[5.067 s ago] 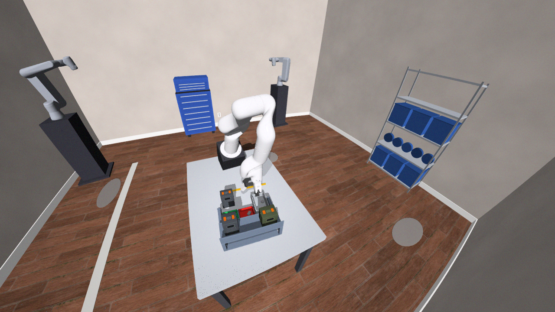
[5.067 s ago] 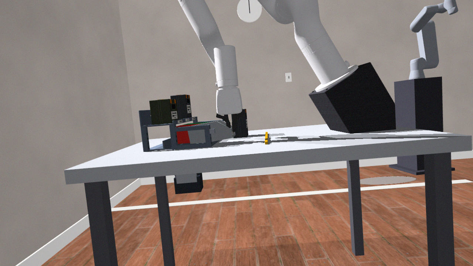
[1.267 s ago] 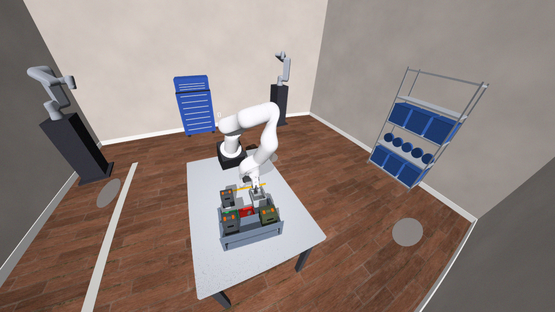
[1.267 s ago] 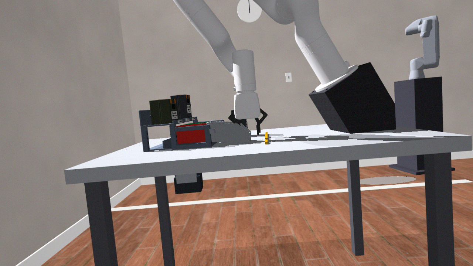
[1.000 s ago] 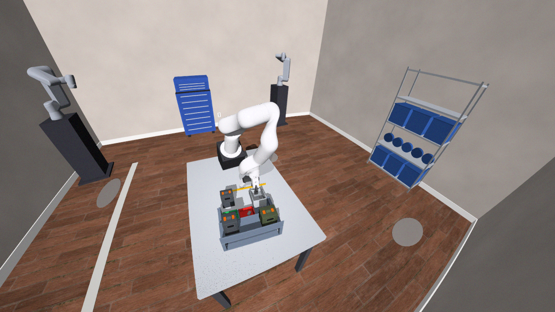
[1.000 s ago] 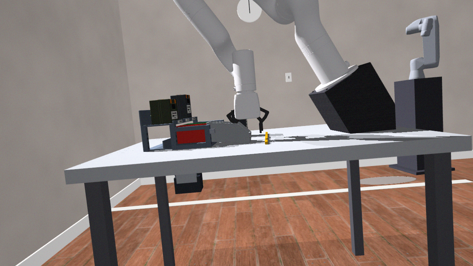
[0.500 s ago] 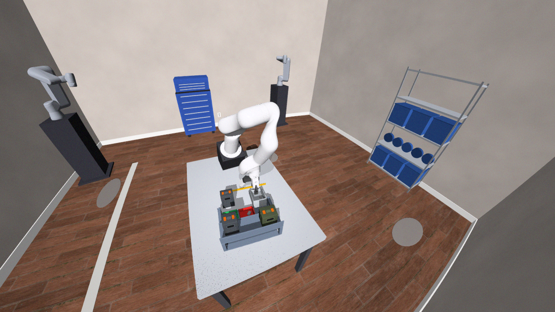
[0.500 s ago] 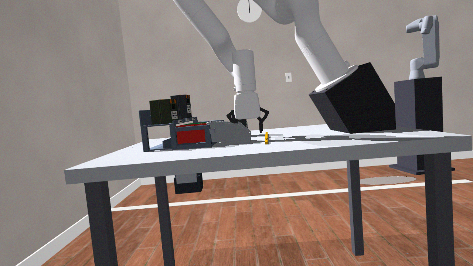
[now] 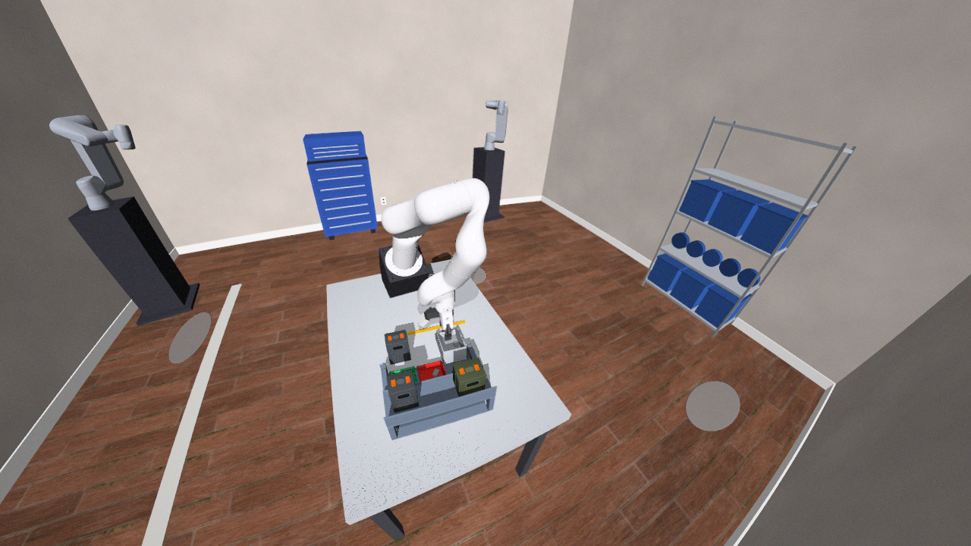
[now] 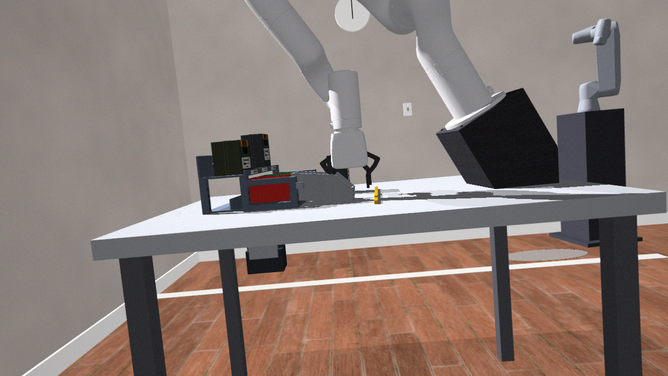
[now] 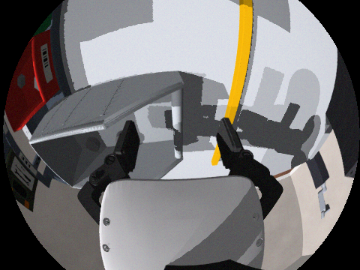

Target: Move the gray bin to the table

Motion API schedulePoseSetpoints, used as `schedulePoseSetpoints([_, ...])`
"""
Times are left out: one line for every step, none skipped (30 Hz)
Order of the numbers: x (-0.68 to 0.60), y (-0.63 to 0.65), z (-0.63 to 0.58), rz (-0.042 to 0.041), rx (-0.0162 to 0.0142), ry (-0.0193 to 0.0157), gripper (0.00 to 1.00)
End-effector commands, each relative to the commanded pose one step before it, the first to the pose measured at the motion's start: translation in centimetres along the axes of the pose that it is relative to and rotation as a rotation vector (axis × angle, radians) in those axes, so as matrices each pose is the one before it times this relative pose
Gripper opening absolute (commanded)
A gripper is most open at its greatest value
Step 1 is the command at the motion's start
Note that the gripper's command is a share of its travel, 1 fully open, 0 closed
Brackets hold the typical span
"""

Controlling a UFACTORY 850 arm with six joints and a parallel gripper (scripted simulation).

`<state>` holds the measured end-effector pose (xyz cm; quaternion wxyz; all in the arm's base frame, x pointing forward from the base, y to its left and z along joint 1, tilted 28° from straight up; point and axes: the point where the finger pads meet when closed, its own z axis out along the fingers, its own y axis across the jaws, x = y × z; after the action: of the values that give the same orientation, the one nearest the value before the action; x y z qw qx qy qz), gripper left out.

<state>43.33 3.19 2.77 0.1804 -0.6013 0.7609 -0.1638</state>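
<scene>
Tabletop [image 9: 380, 475] [image 10: 396, 221] [image 11: 120, 56]: beneath the hand.
Gripper [image 9: 447, 332] [image 10: 347, 181] [image 11: 177, 128]: spread wide, gripping nothing.
Gray bin [image 9: 450, 347] [image 10: 324, 188] [image 11: 86, 103]: just below, front lip between fingertips.

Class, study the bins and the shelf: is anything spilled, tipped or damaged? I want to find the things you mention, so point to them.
Nothing plainly stands out: no spill, no tipped bin, no visible damage. The one spot worth checking is the gray bin [image 9: 453, 355] [image 10: 326, 188] [image 11: 75, 106], close against the shelf [image 9: 441, 406] [image 10: 205, 198] [image 11: 57, 41]; whether they touch is unclear.

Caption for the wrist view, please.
Open tool above the gray bin's front lip, a yellow strip beyond.
</scene>
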Motion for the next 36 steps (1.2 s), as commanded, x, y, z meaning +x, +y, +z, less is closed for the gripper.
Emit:
schedulePoseSetpoints([-0.006, -0.016, -0.018, 0.00001, 0.00040, -0.00014, 1.00])
schedulePoseSetpoints([0.000, 0.000, 0.000, 0.00000, 0.00000, 0.00000, 1.00])
schedulePoseSetpoints([0.000, 0.000, 0.000, 0.00000, 0.00000, 0.00000, 1.00])
schedulePoseSetpoints([0.000, 0.000, 0.000, 0.00000, 0.00000, 0.00000, 1.00])
schedulePoseSetpoints([0.000, 0.000, 0.000, 0.00000, 0.00000, 0.00000, 1.00])
schedulePoseSetpoints([0.000, 0.000, -1.100, -0.00001, -0.00003, 0.00001, 1.00])
schedulePoseSetpoints([0.000, 0.000, -1.100, -0.00001, -0.00003, 0.00001, 1.00])
schedulePoseSetpoints([0.000, 0.000, -1.100, -0.00001, -0.00003, 0.00001, 1.00])
schedulePoseSetpoints([0.000, 0.000, -1.100, -0.00001, -0.00003, 0.00001, 1.00])
schedulePoseSetpoints([0.000, 0.000, -1.100, -0.00001, -0.00003, 0.00001, 1.00])
schedulePoseSetpoints([0.000, 0.000, 0.000, 0.00000, 0.00000, 0.00000, 1.00])
schedulePoseSetpoints([0.000, 0.000, 0.000, 0.00000, 0.00000, 0.00000, 1.00])
schedulePoseSetpoints([0.000, 0.000, 0.000, 0.00000, 0.00000, 0.00000, 1.00])
schedulePoseSetpoints([0.000, 0.000, 0.000, 0.00000, 0.00000, 0.00000, 1.00])
schedulePoseSetpoints([0.000, 0.000, 0.000, 0.00000, 0.00000, 0.00000, 1.00])
schedulePoseSetpoints([0.000, 0.000, 0.000, 0.00000, 0.00000, 0.00000, 1.00])
schedulePoseSetpoints([0.000, 0.000, 0.000, 0.00000, 0.00000, 0.00000, 1.00])
schedulePoseSetpoints([0.000, 0.000, 0.000, 0.00000, 0.00000, 0.00000, 1.00])
schedulePoseSetpoints([0.000, 0.000, 0.000, 0.00000, 0.00000, 0.00000, 1.00])
schedulePoseSetpoints([0.000, 0.000, 0.000, 0.00000, 0.00000, 0.00000, 1.00])
schedulePoseSetpoints([0.000, 0.000, 0.000, 0.00000, 0.00000, 0.00000, 1.00])
schedulePoseSetpoints([0.000, 0.000, 0.000, 0.00000, 0.00000, 0.00000, 1.00])
schedulePoseSetpoints([0.003, 0.014, -0.672, 0.00000, -0.00029, -0.00001, 1.00])
schedulePoseSetpoints([-0.002, -0.007, -0.706, 0.00000, 0.00009, -0.00001, 1.00])
schedulePoseSetpoints([-0.002, -0.007, -0.706, 0.00000, 0.00009, -0.00001, 1.00])
schedulePoseSetpoints([-0.002, -0.007, -0.706, 0.00000, 0.00009, -0.00001, 1.00])
schedulePoseSetpoints([-0.002, -0.007, -0.706, 0.00000, 0.00009, -0.00001, 1.00])
schedulePoseSetpoints([0.000, 0.000, 0.000, 0.00000, 0.00000, 0.00000, 1.00])
schedulePoseSetpoints([0.000, 0.000, 0.000, 0.00000, 0.00000, 0.00000, 1.00])
schedulePoseSetpoints([0.000, 0.000, 0.000, 0.00000, 0.00000, 0.00000, 1.00])
schedulePoseSetpoints([0.000, 0.000, 0.000, 0.00000, 0.00000, 0.00000, 1.00])
schedulePoseSetpoints([0.000, 0.000, 0.000, 0.00000, 0.00000, 0.00000, 1.00])
schedulePoseSetpoints([0.000, 0.000, 0.000, 0.00000, 0.00000, 0.00000, 1.00])
schedulePoseSetpoints([0.000, 0.000, 0.000, 0.00000, 0.00000, 0.00000, 1.00])
schedulePoseSetpoints([0.000, 0.000, 0.000, 0.00000, 0.00000, 0.00000, 1.00])
schedulePoseSetpoints([0.000, 0.000, 0.000, 0.00000, 0.00000, 0.00000, 1.00])
